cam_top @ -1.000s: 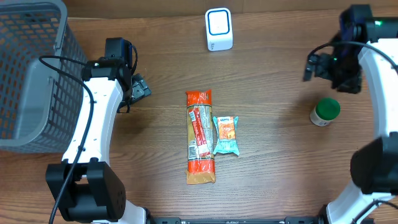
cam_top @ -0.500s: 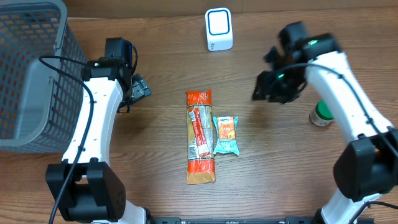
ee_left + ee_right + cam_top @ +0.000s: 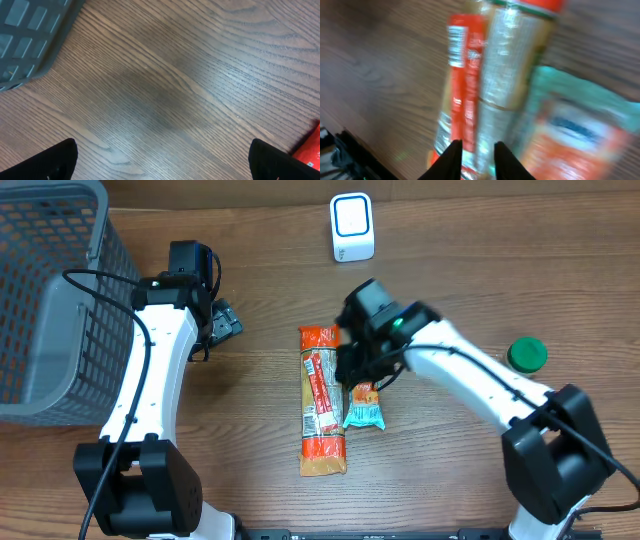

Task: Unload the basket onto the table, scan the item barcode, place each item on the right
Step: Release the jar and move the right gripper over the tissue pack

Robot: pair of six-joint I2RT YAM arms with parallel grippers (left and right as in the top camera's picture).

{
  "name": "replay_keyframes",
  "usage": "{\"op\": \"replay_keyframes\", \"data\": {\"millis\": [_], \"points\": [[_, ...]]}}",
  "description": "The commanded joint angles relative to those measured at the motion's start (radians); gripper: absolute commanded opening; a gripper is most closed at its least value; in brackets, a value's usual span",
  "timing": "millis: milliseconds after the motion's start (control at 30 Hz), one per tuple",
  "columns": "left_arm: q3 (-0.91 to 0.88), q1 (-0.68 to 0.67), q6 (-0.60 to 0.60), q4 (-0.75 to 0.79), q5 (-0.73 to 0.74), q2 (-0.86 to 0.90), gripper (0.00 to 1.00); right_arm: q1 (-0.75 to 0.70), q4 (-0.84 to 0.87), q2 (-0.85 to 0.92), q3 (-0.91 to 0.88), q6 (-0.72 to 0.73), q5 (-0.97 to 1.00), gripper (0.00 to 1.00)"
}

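Centrally on the wooden table: long packet, orange at both ends, lying lengthwise toward the near edge. Just beside it on its right, touching it: teal packet, much shorter.

Directly over the line between the two, toward their far ends: right gripper, arm stretched in from the right side.

From the right wrist, all blurred: clear wrapper with a red strip down it and a white printed patch at the strip's far end, teal wrapper off to one side. Fingertips drawn close, only a slim gap between, low over the red strip. Cannot tell whether pinching the wrapper or merely near it.

Left of the packets and well apart from them: left gripper, spread wide, holding nothing.

At the far edge, upright: white scanner. Far left: grey basket. Far right: green-lidded jar.

From the left wrist: bare wood between two widely parted fingertips, basket corner at upper left, sliver of red at the right edge.
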Motion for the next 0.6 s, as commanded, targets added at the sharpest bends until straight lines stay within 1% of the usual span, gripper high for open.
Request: {"op": "replay_keyframes", "data": {"millis": [0, 133, 267, 567], "points": [[0.015, -0.005, 0.011, 0.001, -0.014, -0.019, 1.00, 0.068, 0.074, 0.003, -0.042, 0.049, 0.047, 0.22], [0.015, -0.005, 0.011, 0.000, -0.014, -0.019, 1.00, 0.129, 0.109, 0.003, -0.061, 0.054, 0.163, 0.18], [0.015, -0.005, 0.012, 0.000, -0.014, -0.019, 1.00, 0.161, 0.085, 0.003, -0.061, 0.118, 0.258, 0.18], [0.015, -0.005, 0.012, 0.001, -0.014, -0.019, 1.00, 0.163, 0.056, 0.003, -0.073, 0.124, 0.301, 0.18]]}}
